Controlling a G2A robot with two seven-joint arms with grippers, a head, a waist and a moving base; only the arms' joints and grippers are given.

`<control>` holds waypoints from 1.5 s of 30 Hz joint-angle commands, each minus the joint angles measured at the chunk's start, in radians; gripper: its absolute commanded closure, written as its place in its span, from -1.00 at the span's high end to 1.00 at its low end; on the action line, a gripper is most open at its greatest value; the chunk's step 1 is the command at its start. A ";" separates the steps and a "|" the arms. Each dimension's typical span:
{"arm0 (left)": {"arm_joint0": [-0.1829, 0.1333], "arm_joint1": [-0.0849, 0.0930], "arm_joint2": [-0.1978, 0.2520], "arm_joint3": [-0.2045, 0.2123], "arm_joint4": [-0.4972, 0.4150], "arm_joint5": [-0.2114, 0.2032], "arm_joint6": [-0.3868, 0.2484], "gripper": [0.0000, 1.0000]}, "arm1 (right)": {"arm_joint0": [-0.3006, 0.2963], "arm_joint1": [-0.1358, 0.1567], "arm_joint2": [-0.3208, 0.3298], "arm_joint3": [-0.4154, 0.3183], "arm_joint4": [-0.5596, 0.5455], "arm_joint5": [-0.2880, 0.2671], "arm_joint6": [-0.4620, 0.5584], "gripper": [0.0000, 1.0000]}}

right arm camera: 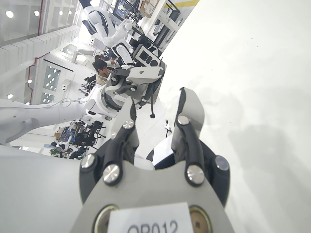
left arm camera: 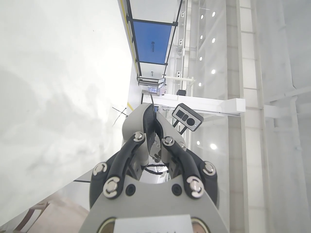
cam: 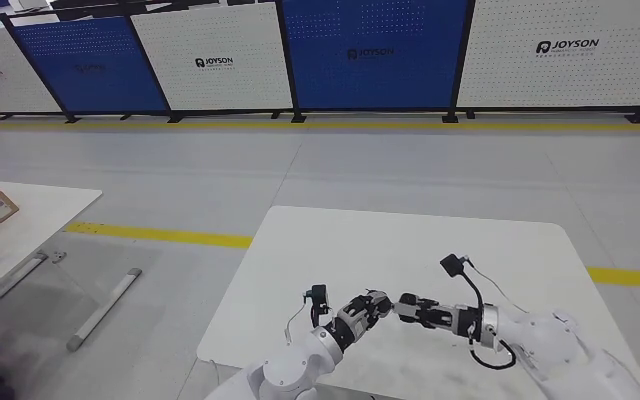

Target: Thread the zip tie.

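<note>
The left gripper [left arm camera: 151, 109] is pinched tight on the black zip tie [right arm camera: 152, 115] (a short strap juts from its fingers, ending in a small head) over the white table [cam: 400, 250]. The right gripper [right arm camera: 158, 96] faces it nearby, fingers spread, clear of the tie.

White table [cam: 420, 250]; black zip tie [right arm camera: 152, 109]; yellow floor stripe [cam: 160, 235]

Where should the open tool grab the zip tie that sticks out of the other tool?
Probably the free stretch of the zip tie next to its small blocky end, coming straight across from the right tool. The left tool is shut on the other part, so only that thin, exposed piece offers room.
</note>
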 commanded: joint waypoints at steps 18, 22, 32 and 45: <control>0.008 -0.012 -0.015 0.005 0.082 -0.013 -0.001 1.00 | -0.040 -0.005 0.075 -0.021 -0.004 0.000 0.034 -1.00; 0.008 -0.012 -0.015 0.005 0.082 -0.013 -0.001 1.00 | -0.040 -0.005 0.075 -0.021 -0.004 0.000 0.034 -1.00; 0.005 -0.013 -0.017 0.017 0.100 -0.020 -0.023 1.00 | -0.044 -0.006 0.069 -0.034 -0.005 0.000 0.053 -1.00; 0.045 0.005 -0.077 0.047 0.174 -0.079 -0.145 1.00 | 0.029 -0.021 0.069 0.054 0.140 0.000 0.310 -1.00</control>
